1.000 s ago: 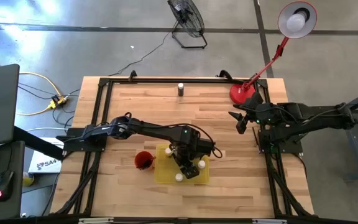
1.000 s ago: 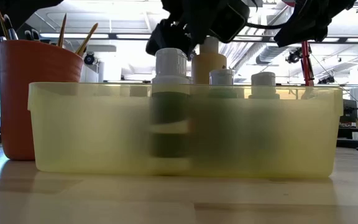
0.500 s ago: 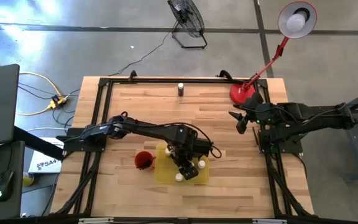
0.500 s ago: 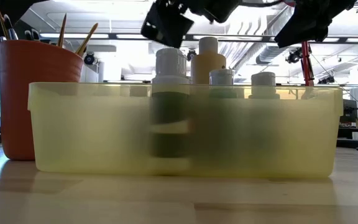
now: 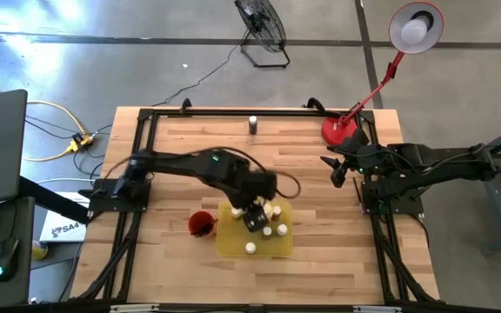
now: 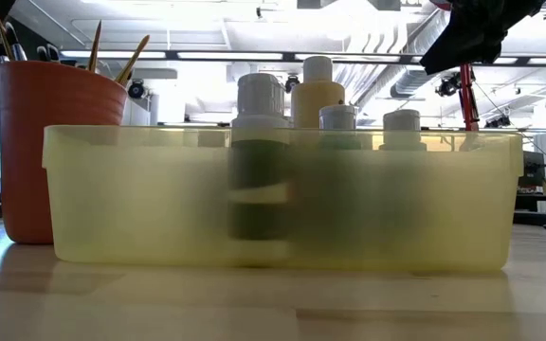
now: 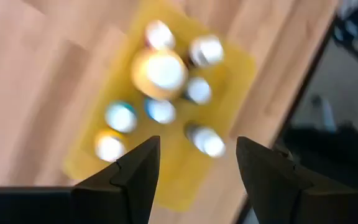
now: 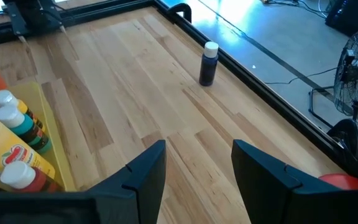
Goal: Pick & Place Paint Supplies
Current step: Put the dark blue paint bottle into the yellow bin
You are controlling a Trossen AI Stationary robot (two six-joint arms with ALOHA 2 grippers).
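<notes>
Several small paint bottles with pale caps [image 5: 268, 230] stand in the yellow tray [image 5: 229, 242], among them a larger yellowish bottle [image 6: 317, 95] that also shows in the left wrist view [image 7: 162, 71]. Thin paintbrushes [image 6: 112, 47] stick up out of the red cup [image 5: 200, 223] left of the tray. One dark bottle [image 5: 253, 124] stands alone near the table's far edge and shows in the right wrist view [image 8: 208, 63]. My left gripper [image 5: 253, 217] hangs open above the tray [image 7: 197, 180], holding nothing. My right gripper [image 5: 337, 169] waits open at the table's right side [image 8: 197, 180].
A red desk lamp's base [image 5: 339, 130] sits at the far right corner, close to my right arm. A black frame [image 5: 233, 111] runs around the tabletop. Bare wood lies between the tray and the lone dark bottle. A fan [image 5: 263, 26] stands on the floor beyond the table.
My left gripper has risen from beside the yellowish bottle's cap, straight out of the low view, and shifted a little toward the table's far edge. The bottles stand in the tray as before. My right arm has kept still.
</notes>
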